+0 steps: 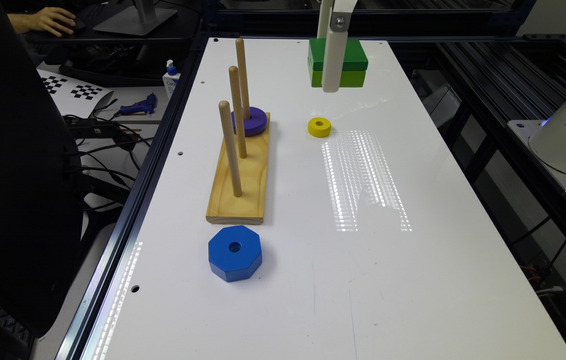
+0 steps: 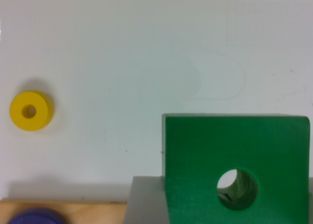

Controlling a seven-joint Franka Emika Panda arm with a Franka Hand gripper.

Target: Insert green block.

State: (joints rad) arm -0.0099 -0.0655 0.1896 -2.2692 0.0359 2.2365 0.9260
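White tabletop [image 1: 413, 280] fills the exterior view, and the square wooden green block [image 1: 350, 62], dark green over lime green, is held up above its far end, partly behind the arm's white gripper [image 1: 333, 65]. Just nearer lies a small yellow ring [image 1: 319, 127]. Toward the exterior view's left stands a pale wooden base [image 1: 243, 185] with three upright pegs [image 1: 230, 147]; a purple ring [image 1: 255, 122] sits on the farthest peg. A blue octagonal block [image 1: 235, 252] rests on the table near the base's close end.

From the wrist view, the green block [image 2: 234, 160] appears close up, its round centre hole showing. The yellow ring [image 2: 31, 110] lies apart on the table, and the base [image 2: 63, 212] with the purple ring [image 2: 36, 218] sits at the edge. The fingers grip the block.
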